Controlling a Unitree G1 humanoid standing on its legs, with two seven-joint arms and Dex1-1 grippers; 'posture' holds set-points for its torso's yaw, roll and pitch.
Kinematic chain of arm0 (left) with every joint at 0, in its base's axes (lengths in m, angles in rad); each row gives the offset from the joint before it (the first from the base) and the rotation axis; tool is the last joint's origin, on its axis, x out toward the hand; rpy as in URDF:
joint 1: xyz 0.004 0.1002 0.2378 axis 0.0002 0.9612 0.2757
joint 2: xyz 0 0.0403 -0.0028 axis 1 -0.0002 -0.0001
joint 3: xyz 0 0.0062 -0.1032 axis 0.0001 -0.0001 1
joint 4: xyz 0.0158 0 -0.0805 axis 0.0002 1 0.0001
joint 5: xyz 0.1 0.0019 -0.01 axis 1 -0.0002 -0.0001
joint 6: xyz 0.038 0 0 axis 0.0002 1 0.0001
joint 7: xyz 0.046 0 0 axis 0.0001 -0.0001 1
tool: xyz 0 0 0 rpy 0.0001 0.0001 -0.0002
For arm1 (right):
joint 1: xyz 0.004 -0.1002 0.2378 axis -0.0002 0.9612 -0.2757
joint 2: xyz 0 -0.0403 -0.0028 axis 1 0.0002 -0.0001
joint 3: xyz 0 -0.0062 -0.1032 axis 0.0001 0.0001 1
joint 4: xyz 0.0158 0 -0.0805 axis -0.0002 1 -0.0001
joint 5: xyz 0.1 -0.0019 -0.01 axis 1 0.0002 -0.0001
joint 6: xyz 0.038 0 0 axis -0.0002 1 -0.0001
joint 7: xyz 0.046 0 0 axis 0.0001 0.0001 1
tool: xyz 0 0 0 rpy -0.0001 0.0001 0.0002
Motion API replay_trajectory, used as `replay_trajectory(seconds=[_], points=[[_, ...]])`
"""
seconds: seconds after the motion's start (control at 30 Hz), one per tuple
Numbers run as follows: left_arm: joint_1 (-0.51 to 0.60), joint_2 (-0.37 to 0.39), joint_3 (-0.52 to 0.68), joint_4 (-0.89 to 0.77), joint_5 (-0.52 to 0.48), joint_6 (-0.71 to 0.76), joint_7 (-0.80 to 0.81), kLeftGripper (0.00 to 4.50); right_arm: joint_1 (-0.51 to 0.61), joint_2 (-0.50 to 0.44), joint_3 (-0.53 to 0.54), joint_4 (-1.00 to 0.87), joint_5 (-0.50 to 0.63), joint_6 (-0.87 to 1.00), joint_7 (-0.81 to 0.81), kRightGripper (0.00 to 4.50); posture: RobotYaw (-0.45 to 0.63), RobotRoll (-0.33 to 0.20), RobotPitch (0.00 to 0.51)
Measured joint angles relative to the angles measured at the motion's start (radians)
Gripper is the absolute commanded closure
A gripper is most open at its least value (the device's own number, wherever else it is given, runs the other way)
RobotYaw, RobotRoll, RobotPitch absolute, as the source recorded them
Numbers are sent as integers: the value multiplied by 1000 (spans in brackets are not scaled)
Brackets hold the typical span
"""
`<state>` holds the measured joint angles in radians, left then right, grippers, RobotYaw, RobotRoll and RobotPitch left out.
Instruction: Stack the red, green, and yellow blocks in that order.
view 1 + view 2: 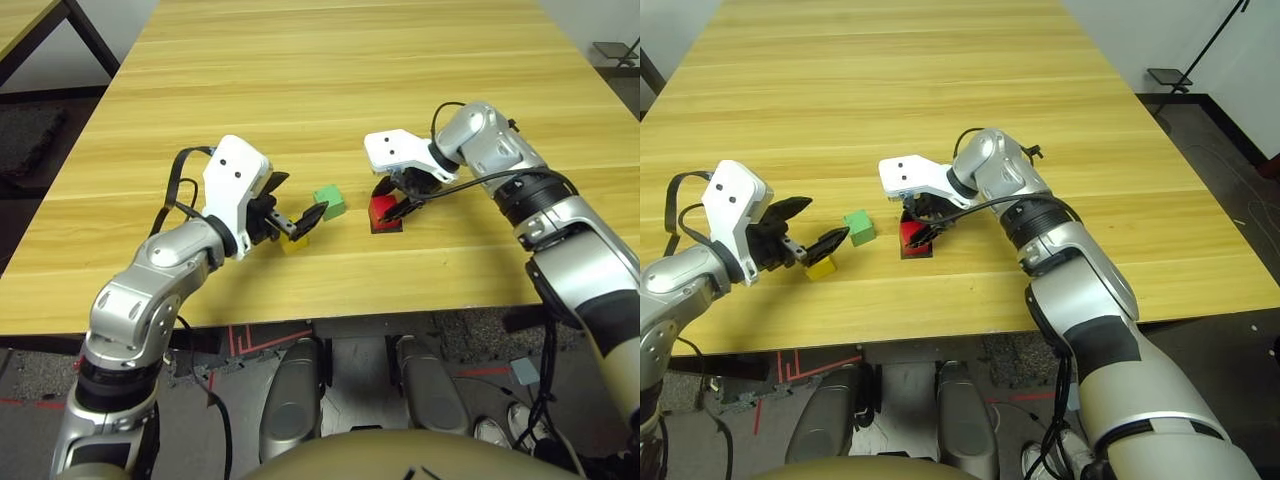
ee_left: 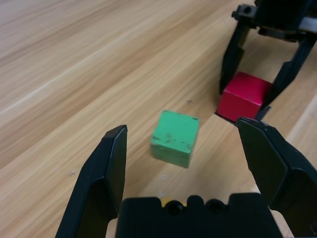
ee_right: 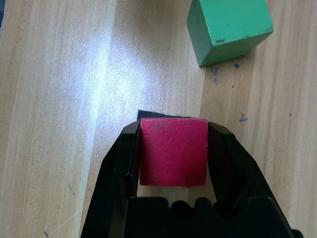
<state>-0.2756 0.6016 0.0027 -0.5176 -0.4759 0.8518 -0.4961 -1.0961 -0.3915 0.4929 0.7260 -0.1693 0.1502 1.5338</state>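
Right of the matte green cube (image 1: 329, 201), the right gripper (image 3: 173, 127) grips the matte red cube (image 3: 173, 153), seemingly settled on the flat black patch (image 3: 149, 114); release evenly, rise straight. Left gripper (image 1: 306, 192): wide.

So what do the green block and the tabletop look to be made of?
The green block looks like painted wood, matte, with dark scuffs on its faces, though plastic is possible. The tabletop appears to be pale wood or wood-look laminate: long grain streaks, slight sheen.

"What lies around my work?" "A wooden table (image 1: 300, 90) under me, with a flat black patch (image 1: 918, 256) on its top"

"And beyond it?" "I see a dark stand (image 1: 1170, 77) past the right edge"
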Motion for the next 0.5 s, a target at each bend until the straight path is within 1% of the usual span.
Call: replay_trajectory(seconds=[0.07, 0.1, 0.13, 0.2, 0.23, 0.27, 0.33, 0.4, 0.5], points=[[-48, 14, -38, 63, 17, -29, -49, 0, 12, -4, -26, 17, 34, -16, 14, 518, 500, -201, 90], [-84, 18, -67, 111, 30, -46, -81, 0, 9, -12, -57, 35, 54, -30, 15, 154, 490, -198, 88], [-99, 19, -77, 128, 35, -53, -95, 0, 3, -17, -75, 43, 65, -35, 14, 27, 479, -194, 87], [-147, 21, -113, 192, 52, -87, -146, 0, -23, -45, -129, 73, 95, -42, 11, 27, 461, -189, 79], [-171, 22, -134, 227, 68, -107, -174, 0, -33, -64, -163, 82, 119, -42, 16, 27, 426, -181, 72], [-203, 24, -162, 274, 86, -132, -207, 0, -32, -87, -199, 85, 160, -41, 35, 27, 426, -181, 72], [-258, 24, -199, 356, 117, -167, -257, 0, -28, -140, -234, 82, 222, -41, 61, 27, 382, -170, 65], [-309, 19, -233, 443, 152, -210, -307, 0, 12, -219, -256, 39, 282, -20, 70, 27, 350, -163, 62], [-339, 10, -257, 538, 191, -262, -354, 0, 81, -282, -291, -54, 345, 51, 72, 27, 317, -153, 57]])
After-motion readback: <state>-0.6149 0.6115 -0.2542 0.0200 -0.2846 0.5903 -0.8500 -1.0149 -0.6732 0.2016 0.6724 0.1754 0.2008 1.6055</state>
